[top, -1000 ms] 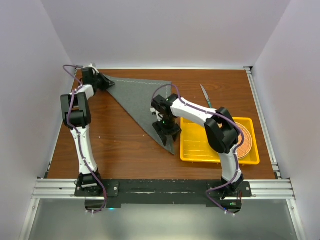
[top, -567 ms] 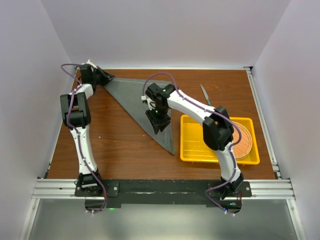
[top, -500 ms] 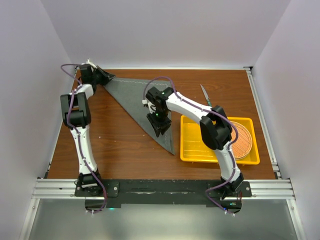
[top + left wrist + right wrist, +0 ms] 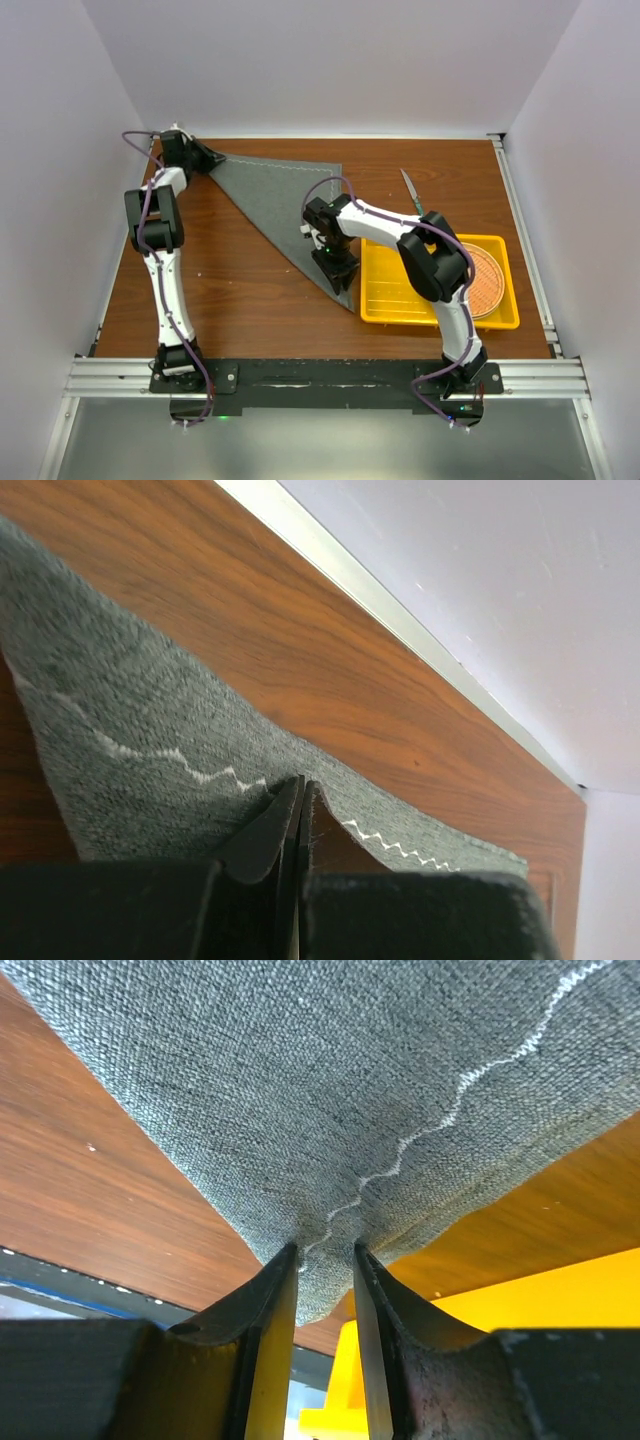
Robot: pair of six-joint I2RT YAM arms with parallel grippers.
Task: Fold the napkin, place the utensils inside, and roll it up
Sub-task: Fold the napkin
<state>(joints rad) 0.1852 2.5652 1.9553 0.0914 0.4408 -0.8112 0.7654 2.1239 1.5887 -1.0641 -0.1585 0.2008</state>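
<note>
The napkin (image 4: 275,200) lies on the bench (image 4: 240,290) as a grey triangle in the upper middle of the overhead frame, so the folding step looks under way. The left end effector (image 4: 205,158) is clamped on the napkin's upper-left corner. The right end effector (image 4: 338,268) is part open around its lower tip, beside the tray (image 4: 385,300). Next, that tip likely needs lifting and carrying over. A utensil (image 4: 411,192) waits at upper right. Half a second ago the right end effector sat higher up the cloth.

I am looking at a rough, fuzzy grey cloth napkin (image 4: 300,1080), a smooth, shiny brown wood table (image 4: 110,1200) and a shiny yellow plastic tray (image 4: 392,290).
</note>
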